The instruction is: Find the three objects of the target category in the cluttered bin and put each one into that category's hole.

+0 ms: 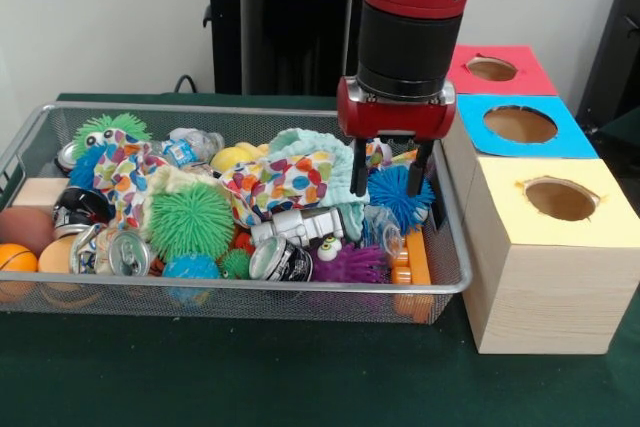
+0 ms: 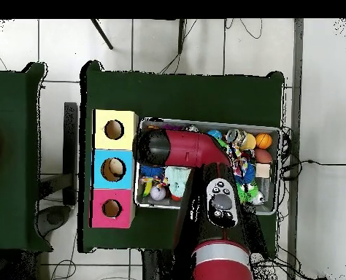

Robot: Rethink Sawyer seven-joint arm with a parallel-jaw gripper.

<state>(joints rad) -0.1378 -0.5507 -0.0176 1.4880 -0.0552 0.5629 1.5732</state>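
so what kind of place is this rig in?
Likely a robotics lab: a wire bin of toys and cans beside three holed sorting boxes on a green-clothed table, cables across a tiled floor.

My front camera sits low and close across the worktop (image 1: 300, 387), facing the robot at twelve o'clock. My overhead camera looks straight down from high up, robot base at six o'clock. Both share the wire-mesh bin (image 1: 250, 292) (image 2: 274, 132) and three wooden boxes (image 1: 545, 257) (image 2: 99, 169).

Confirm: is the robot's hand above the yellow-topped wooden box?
No, the hand hangs inside the silver wire-mesh bin, beside a blue spiky ball.
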